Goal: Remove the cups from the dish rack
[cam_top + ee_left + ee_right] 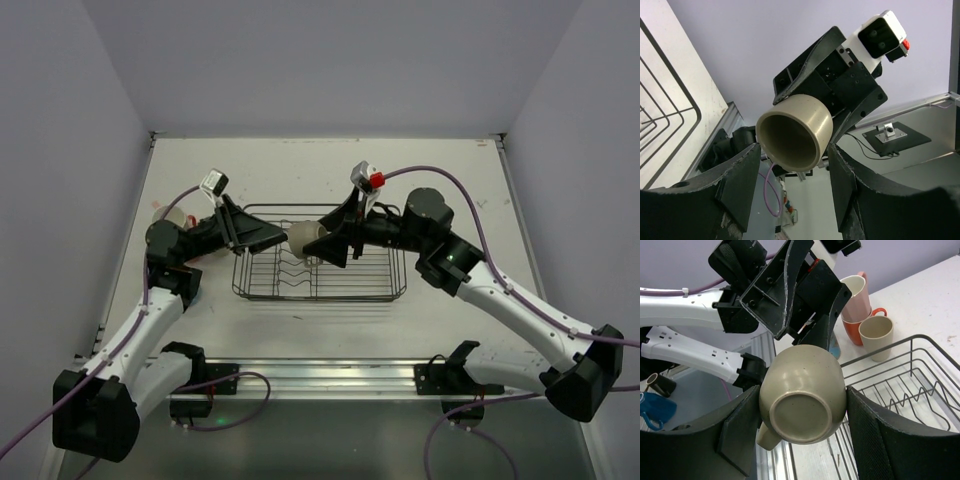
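My right gripper is shut on the olive-grey mug and holds it on its side above the black wire dish rack. In the right wrist view the mug's base faces the camera between my right gripper's two pads. My left gripper is open, facing the mug's mouth, which sits just beyond its fingertips. The pink, orange and beige mugs stand together on the table beyond the rack. A light blue mug is mostly hidden behind the left gripper.
The rack's wire floor and plate dividers hold no cups in view. The mug cluster shows partly behind the left arm in the top view. Walls close in the table on three sides. A blue object lies low left, off the table.
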You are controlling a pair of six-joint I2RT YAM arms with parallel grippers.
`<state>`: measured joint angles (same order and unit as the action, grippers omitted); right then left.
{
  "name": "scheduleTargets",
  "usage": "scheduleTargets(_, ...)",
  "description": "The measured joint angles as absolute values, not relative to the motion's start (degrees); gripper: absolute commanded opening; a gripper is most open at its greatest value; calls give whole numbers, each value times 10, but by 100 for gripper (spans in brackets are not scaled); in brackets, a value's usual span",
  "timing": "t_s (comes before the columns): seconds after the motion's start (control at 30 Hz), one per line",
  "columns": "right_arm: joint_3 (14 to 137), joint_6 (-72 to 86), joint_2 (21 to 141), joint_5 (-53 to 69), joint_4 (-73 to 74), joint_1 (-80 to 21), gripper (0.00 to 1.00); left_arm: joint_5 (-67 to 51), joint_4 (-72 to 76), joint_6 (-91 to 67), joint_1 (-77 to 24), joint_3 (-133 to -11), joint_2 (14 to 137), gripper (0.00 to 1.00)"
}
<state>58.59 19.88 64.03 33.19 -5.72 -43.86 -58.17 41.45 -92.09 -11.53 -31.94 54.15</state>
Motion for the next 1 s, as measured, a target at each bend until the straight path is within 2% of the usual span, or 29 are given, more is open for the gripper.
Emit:
scheduleTargets(0.57, 584, 213, 694, 388, -134, -439, 0, -567, 421, -966, -123, -311, 524, 60)
scheduleTargets(0.8, 568, 221, 710, 407, -165, -439, 0, -557, 424, -986, -128, -311, 522, 58)
scheduleTargets(1.0, 568, 225, 722, 416, -187, -438, 0, -552, 426, -1001, -131, -311, 521, 52)
